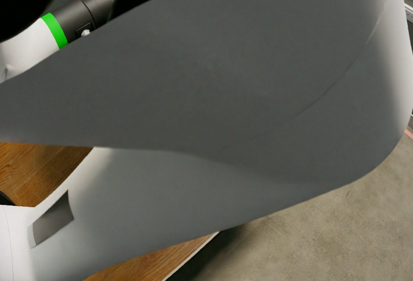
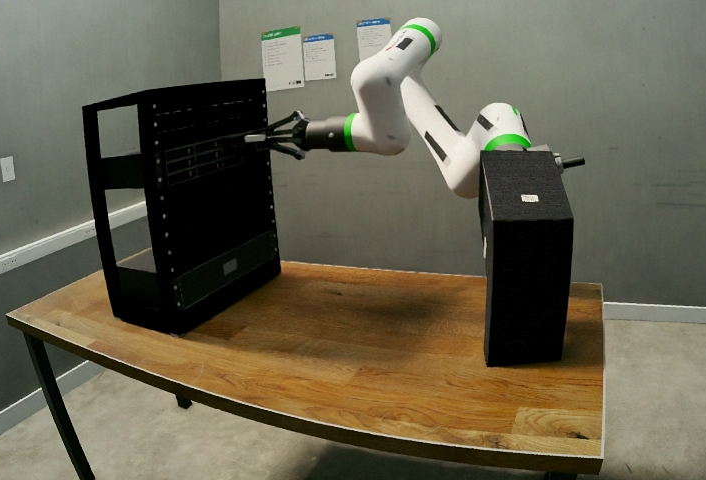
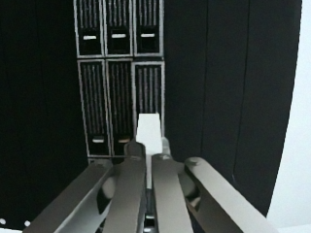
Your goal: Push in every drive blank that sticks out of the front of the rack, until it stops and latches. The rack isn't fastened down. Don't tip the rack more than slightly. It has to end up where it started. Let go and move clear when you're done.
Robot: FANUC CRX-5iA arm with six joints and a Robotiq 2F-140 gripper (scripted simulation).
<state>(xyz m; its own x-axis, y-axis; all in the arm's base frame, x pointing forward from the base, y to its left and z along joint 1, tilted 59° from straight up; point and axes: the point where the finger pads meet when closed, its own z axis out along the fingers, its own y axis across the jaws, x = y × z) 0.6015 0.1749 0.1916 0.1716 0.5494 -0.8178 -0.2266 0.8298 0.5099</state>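
The black rack (image 2: 103,226) (image 3: 272,73) stands upright on the table. In the wrist view three drive blanks show in an upper row and three below. The lower right blank (image 3: 148,84) has a brighter, larger-looking frame and seems to stand slightly proud of its neighbours. The lower middle blank (image 3: 120,97) has an orange mark near its handle; the lower left blank (image 3: 93,102) has a pale one. My gripper (image 2: 255,138) (image 3: 149,129) is shut on a pale block, which is in front of the lower right blank and covering its lower part. Contact cannot be told. The top view does not show the blanks.
The wooden table (image 2: 365,362) carries the rack at the left and a black pedestal block (image 2: 529,271) at the right, by the arm's base. The white arm (image 1: 180,99) (image 2: 382,107) fills most of the top view. A panel (image 2: 212,271) spans the rack's lower front.
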